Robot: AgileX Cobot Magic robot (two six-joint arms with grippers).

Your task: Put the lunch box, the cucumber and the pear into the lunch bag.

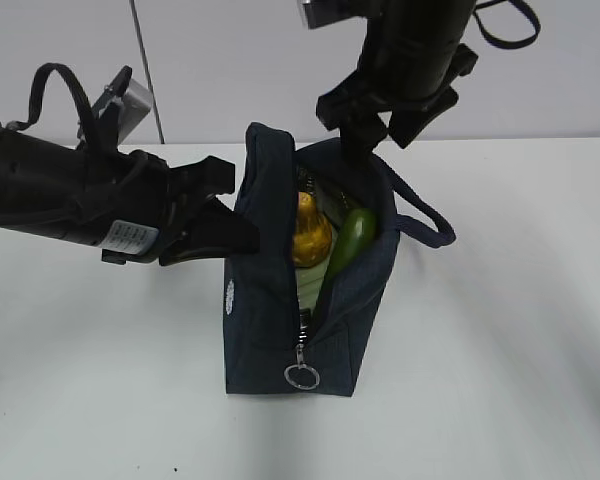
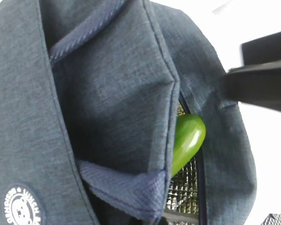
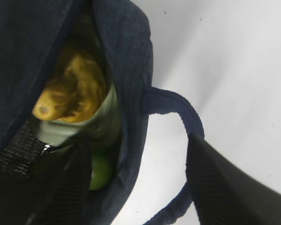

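Note:
The navy lunch bag [image 1: 270, 300] stands upright on the table with its top open. Inside it stands the yellow-orange pear [image 1: 310, 235], with the green cucumber [image 1: 350, 240] leaning to its right. A bit of the lunch box [image 1: 316, 186], pale green, shows behind them. My left gripper [image 1: 232, 232] is shut, pinching the bag's left wall [image 2: 131, 192]; the cucumber [image 2: 187, 138] shows through the opening. My right gripper [image 1: 375, 140] hangs open over the bag's back right rim. Its fingers [image 3: 234, 187] straddle the bag's right wall, above the pear [image 3: 72, 91], the lunch box [image 3: 61, 131] and the cucumber [image 3: 100, 171].
A strap handle [image 1: 425, 215] loops out from the bag's right side and lies between my right fingers [image 3: 171, 105]. The silver ring zip pull [image 1: 301, 376] hangs low on the bag's front. The white table [image 1: 500, 350] surrounds the bag.

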